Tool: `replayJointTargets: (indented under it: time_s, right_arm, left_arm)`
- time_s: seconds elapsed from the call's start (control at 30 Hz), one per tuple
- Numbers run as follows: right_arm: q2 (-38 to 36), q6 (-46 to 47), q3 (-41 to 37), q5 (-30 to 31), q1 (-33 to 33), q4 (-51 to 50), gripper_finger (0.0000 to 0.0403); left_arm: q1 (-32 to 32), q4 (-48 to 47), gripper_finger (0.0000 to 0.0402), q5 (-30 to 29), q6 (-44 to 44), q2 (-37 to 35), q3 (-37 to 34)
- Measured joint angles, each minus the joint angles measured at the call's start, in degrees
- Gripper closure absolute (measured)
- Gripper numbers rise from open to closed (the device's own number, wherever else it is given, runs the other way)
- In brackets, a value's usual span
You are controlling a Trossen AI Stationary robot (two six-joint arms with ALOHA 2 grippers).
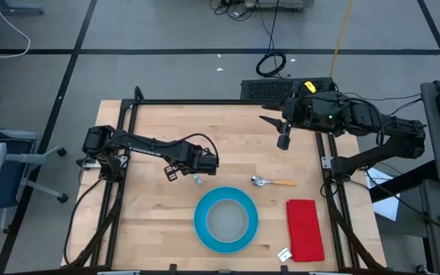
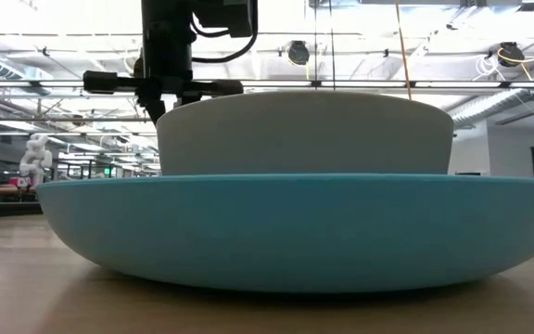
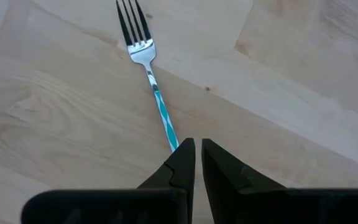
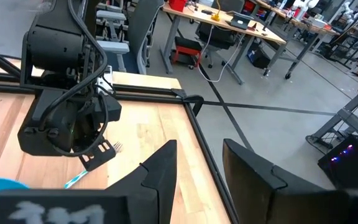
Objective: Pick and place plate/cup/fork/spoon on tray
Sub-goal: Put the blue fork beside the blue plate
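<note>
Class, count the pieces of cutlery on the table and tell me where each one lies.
2. The fork lies on the wood left of centre, its handle end below the shut fingers of the left gripper. The spoon lies right of centre, just above the plate.

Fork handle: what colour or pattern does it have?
The fork handle shows turquoise and white stripes below a silvery neck and tines; clearest in the left wrist view.
</note>
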Motion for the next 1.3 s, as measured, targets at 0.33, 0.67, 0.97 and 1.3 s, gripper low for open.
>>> replayJointTargets:
  time_s: [0.33, 0.67, 0.97, 1.3]
  right_arm:
    - [0.0, 0.0, 0.0, -0.01, 0.01, -0.37, 0.0283]
    - [0.0, 0.0, 0.0, -0.01, 0.0, -0.46, 0.0283]
    - [0.0, 0.24, 0.0, -0.01, 0.02, -0.48, 0.0283]
    - [0.0, -0.02, 0.0, -0.04, 0.02, -0.47, 0.0283]
  left_arm:
    - [0.16, -0.35, 0.035, 2.35, -0.7, 0.0, 0.0]
    - [0.15, -1.62, 0.0248, 4.16, -3.07, 0.0, 0.0]
    - [0.97, 5.53, 0.0213, 5.69, -9.77, 1.82, -3.86]
    - [2.82, 12.07, 0.0213, 9.42, -10.78, 1.94, -9.38]
